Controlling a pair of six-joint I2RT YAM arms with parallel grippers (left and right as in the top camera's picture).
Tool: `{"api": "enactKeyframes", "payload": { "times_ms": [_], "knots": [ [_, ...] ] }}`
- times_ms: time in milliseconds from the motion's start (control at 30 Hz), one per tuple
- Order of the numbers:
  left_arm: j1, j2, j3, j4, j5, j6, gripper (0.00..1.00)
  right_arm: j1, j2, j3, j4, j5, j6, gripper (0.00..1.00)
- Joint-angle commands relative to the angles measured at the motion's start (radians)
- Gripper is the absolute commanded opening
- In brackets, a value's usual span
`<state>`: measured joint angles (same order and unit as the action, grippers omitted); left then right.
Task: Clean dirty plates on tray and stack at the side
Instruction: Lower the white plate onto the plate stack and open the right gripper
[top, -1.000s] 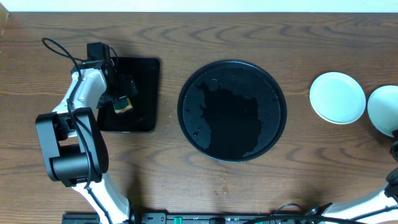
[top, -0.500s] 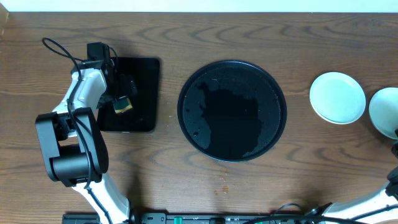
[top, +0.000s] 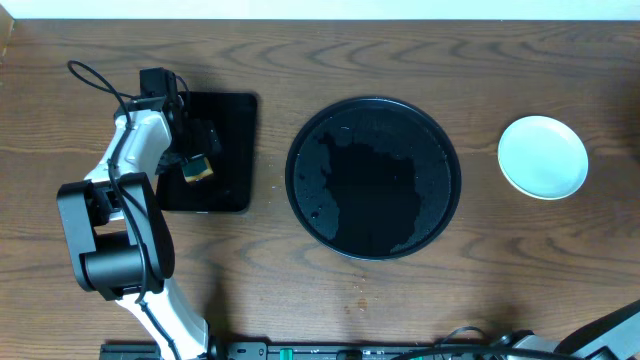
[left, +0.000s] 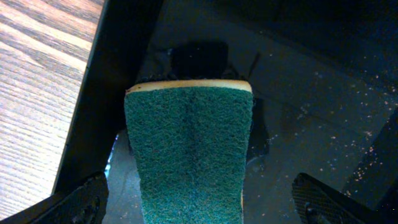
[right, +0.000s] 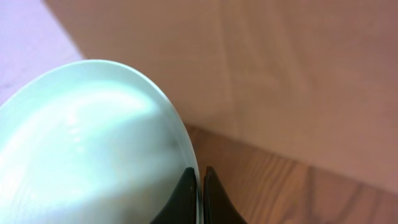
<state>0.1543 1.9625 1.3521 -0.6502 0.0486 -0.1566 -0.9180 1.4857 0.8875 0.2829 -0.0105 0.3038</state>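
At the far left the left tool (left: 200, 200) hangs over the small rectangular black tray (top: 230, 120), its jaws spread wide and released. A green scouring sponge (left: 189, 155) with a yellow edge lies between them on that tray, and neither of the dark fingers (left: 79, 202) touches it. Just to the right, near the middle of the wooden surface (top: 400, 310), sits the large round black tray (top: 374, 100), with a few light specks on its glossy floor. Farther right, well apart from the round tray, a pale plate (top: 543, 157) rests flat on the surface on its own. Only a bit of the right arm (top: 612, 338) shows from above, at the bottom right corner. In the right wrist view, the right tool (right: 199, 186) is clenched on the rim of a second plate (right: 87, 143), pale blue-white, with the thin edge pinched between the two dark fingertips (right: 185, 190). Behind that plate are a pinkish wall and a strip of wood grain.
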Motion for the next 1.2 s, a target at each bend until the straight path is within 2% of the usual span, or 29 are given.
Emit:
{"api": "enactKeyframes", "payload": {
  "times_ms": [0, 133, 267, 567, 600, 633, 667, 733, 933, 1100, 1167],
  "knots": [
    [0.003, 0.011, -0.002, -0.003, -0.009, 0.006, 0.94, 0.077, 0.032, 0.001, -0.086, -0.128, 0.069, 0.01],
    [0.003, 0.011, -0.002, -0.003, -0.008, 0.006, 0.94, 0.216, 0.106, 0.001, -0.13, -0.124, 0.009, 0.01],
    [0.002, 0.011, -0.002, -0.003, -0.008, 0.006, 0.94, 0.338, 0.207, 0.001, -0.13, -0.025, 0.002, 0.01],
    [0.003, 0.011, -0.002, -0.003, -0.008, 0.006, 0.94, 0.385, 0.345, 0.001, -0.077, 0.04, -0.027, 0.02],
    [0.003, 0.011, -0.002, -0.003, -0.008, 0.006, 0.94, 0.385, 0.344, 0.001, -0.078, 0.04, -0.045, 0.18],
    [0.003, 0.011, -0.002, -0.003, -0.008, 0.006, 0.94, 0.385, 0.34, 0.001, -0.078, 0.032, -0.063, 0.51],
    [0.003, 0.011, -0.002, -0.003, -0.008, 0.006, 0.94, 0.385, 0.332, 0.001, -0.081, 0.016, -0.091, 0.99],
    [0.003, 0.011, -0.002, -0.003, -0.008, 0.006, 0.94, 0.385, 0.299, 0.001, -0.092, -0.028, -0.157, 0.99],
    [0.003, 0.011, -0.002, -0.003, -0.008, 0.006, 0.94, 0.42, 0.095, 0.002, -0.201, -0.062, -0.164, 0.99],
    [0.003, 0.011, -0.002, -0.003, -0.009, 0.006, 0.94, 0.518, -0.137, 0.002, -0.428, -0.087, -0.166, 0.99],
    [0.003, 0.011, -0.002, -0.003, -0.008, 0.006, 0.94, 0.582, -0.219, 0.002, -0.525, -0.116, -0.232, 0.99]
  ]
}}
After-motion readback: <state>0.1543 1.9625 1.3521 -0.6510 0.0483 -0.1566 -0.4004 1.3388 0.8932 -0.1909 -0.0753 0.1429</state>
